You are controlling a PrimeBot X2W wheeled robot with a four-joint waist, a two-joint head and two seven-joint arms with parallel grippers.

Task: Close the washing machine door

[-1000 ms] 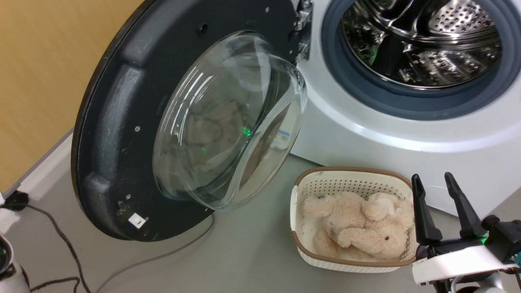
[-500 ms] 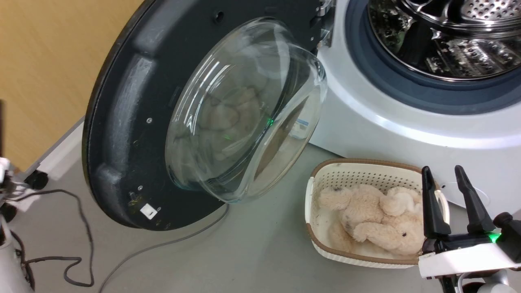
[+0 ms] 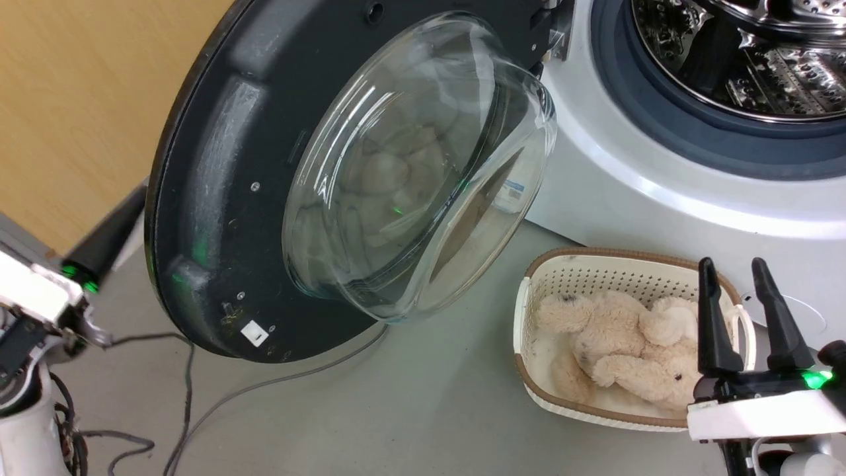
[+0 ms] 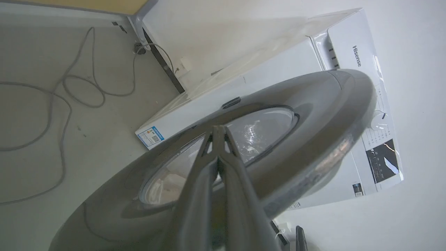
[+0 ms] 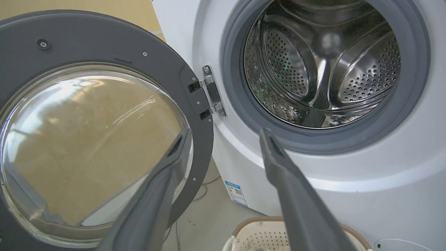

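Head view: the washing machine door (image 3: 218,198) stands wide open, left of the washing machine (image 3: 661,205). My left gripper (image 3: 122,218) sits behind its left rim, placed to push. My right gripper (image 3: 732,264), spread and empty, hangs by the basket (image 3: 529,311), seemingly outside the arc.

Left wrist view: fingers (image 4: 204,174) pressed together, aimed at the door's outer face; contact unclear.

Right wrist view: drum (image 5: 324,62) mouth unobstructed.

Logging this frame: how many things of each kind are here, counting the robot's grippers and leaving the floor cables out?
washing machine: 1
door: 1, swung open
basket: 1
soft toy: 1, lying in the basket
grippers: 2, the left gripper shut, the right gripper open
Total: 6
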